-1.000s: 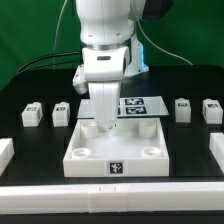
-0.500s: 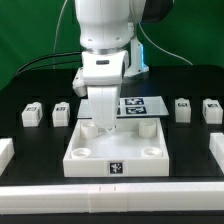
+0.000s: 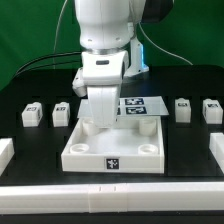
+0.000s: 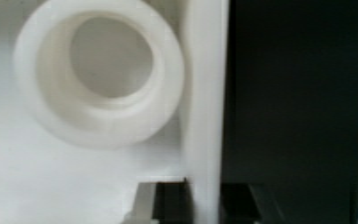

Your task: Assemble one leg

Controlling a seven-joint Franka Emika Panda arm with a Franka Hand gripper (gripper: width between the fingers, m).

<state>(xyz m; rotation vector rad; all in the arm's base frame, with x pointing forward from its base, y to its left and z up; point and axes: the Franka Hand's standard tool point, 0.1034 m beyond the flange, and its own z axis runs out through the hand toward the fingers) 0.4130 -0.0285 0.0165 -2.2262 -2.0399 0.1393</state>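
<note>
The large white square panel (image 3: pixel 112 148) with round corner sockets lies in the middle of the black table. My gripper (image 3: pixel 103 122) reaches down at its far edge, near the far left socket (image 4: pixel 101 70). In the wrist view my gripper (image 4: pixel 208 197) has its two dark fingers (image 4: pixel 172 203) on either side of the panel's edge wall (image 4: pixel 204 90), shut on it. Four small white legs with tags lie loose: two (image 3: pixel 31 114) (image 3: pixel 62 113) on the exterior view's left and two (image 3: pixel 182 108) (image 3: pixel 211 110) on its right. None is held.
The marker board (image 3: pixel 145 105) lies just behind the panel. White rails stand at the exterior view's left (image 3: pixel 5 150), right (image 3: pixel 217 150) and front (image 3: pixel 110 195). A green backdrop stands behind the arm.
The panel has shifted slightly away from the front rail, its front edge sitting higher in the exterior view. The gripper stays at the panel's far edge. The legs have not moved.
</note>
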